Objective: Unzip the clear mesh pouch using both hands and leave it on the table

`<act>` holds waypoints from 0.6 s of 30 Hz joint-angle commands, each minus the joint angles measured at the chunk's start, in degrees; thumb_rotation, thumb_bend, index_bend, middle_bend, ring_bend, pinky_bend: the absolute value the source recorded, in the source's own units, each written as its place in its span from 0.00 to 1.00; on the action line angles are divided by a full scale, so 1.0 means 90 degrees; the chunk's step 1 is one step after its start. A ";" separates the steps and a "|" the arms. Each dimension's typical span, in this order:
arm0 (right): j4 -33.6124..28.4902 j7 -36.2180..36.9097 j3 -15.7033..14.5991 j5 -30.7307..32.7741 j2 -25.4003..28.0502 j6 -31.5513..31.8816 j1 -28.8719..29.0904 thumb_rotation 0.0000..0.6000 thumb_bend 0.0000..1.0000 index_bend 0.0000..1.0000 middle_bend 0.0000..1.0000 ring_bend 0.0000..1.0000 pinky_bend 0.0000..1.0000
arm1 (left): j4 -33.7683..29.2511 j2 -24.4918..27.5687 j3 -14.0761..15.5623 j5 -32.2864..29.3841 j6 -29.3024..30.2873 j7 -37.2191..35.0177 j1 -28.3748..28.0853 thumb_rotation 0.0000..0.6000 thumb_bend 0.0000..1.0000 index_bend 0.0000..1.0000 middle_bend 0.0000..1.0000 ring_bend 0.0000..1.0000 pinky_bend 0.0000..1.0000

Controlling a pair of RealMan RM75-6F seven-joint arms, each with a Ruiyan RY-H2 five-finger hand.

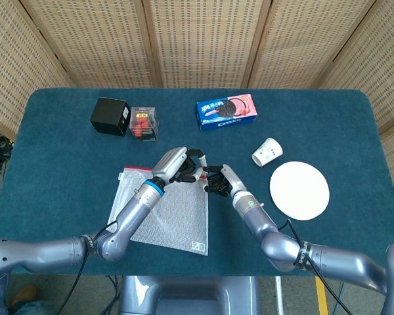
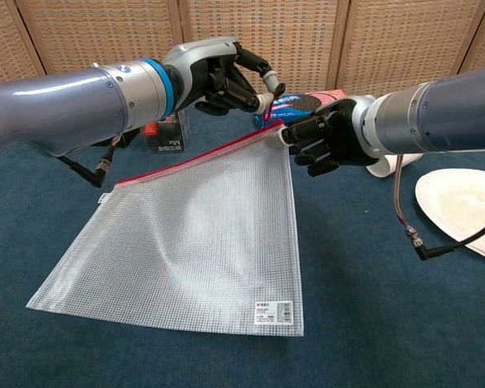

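Observation:
The clear mesh pouch (image 2: 194,234) (image 1: 167,213) has a red zipper along its top edge and a small label near its lower right corner. Its right top corner is lifted off the blue table (image 2: 372,307) while the lower part lies flat. My left hand (image 2: 226,77) (image 1: 177,166) pinches the red zipper pull above that corner. My right hand (image 2: 327,141) (image 1: 217,180) grips the top right corner of the pouch, just beside the left hand. The zipper looks closed along most of its length.
A black box (image 1: 110,116), a clear box of red items (image 1: 143,123) and a blue cookie box (image 1: 226,111) stand toward the back. A paper cup (image 1: 266,151) lies on its side by a white plate (image 1: 299,190) at the right.

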 commanded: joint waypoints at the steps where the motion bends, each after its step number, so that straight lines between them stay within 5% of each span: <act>1: -0.0006 0.0090 0.0039 -0.0069 0.0043 -0.0071 -0.0051 1.00 0.88 0.70 0.88 0.85 1.00 | 0.0039 0.0025 0.0016 -0.0052 -0.0038 0.0013 0.0009 1.00 0.57 0.93 0.98 1.00 1.00; 18: -0.0164 0.0513 0.0188 -0.0239 0.0294 -0.0317 -0.0170 1.00 0.88 0.71 0.88 0.85 1.00 | 0.0420 0.0002 0.0029 -0.0176 -0.0152 -0.0101 0.0055 1.00 0.57 0.93 0.98 1.00 1.00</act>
